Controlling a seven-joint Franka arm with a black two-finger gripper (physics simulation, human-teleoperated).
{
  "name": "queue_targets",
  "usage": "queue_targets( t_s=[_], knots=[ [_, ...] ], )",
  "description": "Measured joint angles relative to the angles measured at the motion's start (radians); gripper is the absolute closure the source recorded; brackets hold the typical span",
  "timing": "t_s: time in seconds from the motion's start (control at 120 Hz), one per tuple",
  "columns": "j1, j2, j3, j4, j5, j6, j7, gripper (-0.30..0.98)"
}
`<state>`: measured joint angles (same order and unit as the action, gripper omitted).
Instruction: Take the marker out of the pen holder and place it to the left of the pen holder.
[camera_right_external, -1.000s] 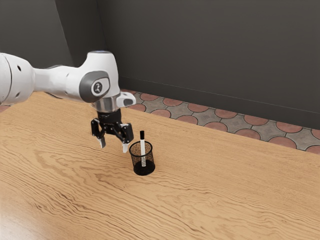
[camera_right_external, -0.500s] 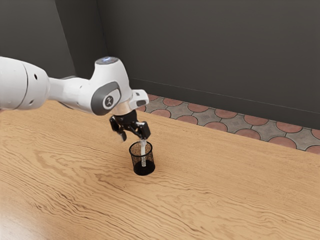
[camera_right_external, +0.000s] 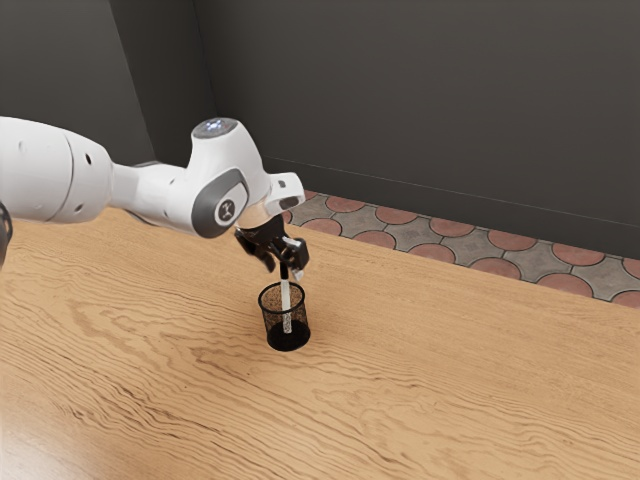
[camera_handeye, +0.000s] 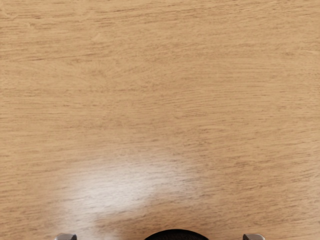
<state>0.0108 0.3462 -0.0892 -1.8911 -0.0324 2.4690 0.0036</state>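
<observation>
My gripper (camera_right_external: 285, 271) is over the pen holder in the exterior view, its fingers apart on two sides of the marker's dark cap. The white marker (camera_right_external: 286, 299) stands nearly upright inside the black mesh pen holder (camera_right_external: 287, 342), its upper end above the rim. In the wrist view the two fingertips of the gripper (camera_handeye: 160, 237) are wide apart at the lower edge, with the dark rim of the pen holder (camera_handeye: 176, 232) between them. The fingers partly hide the marker's top.
The wooden table (camera_right_external: 430, 370) extends around the pen holder. Beyond its far edge lie the patterned floor tiles (camera_right_external: 420, 238) and a dark wall (camera_right_external: 420, 110). A pale light reflection shows on the tabletop in the wrist view.
My hand has moved toward the exterior view's right, from beside the pen holder to above it, and has turned. The marker and pen holder have stayed where they were.
</observation>
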Motion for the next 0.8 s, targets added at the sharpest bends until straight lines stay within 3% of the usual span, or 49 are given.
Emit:
queue_targets(
  t_s=[0.608, 0.8],
  knots=[
    [0.0, 0.0, 0.0, -0.007, -0.033, 0.031, 0.032, 0.66],
    [0.0, -0.004, 0.001, -0.007, -0.042, 0.029, 0.029, 0.71]
  ],
)
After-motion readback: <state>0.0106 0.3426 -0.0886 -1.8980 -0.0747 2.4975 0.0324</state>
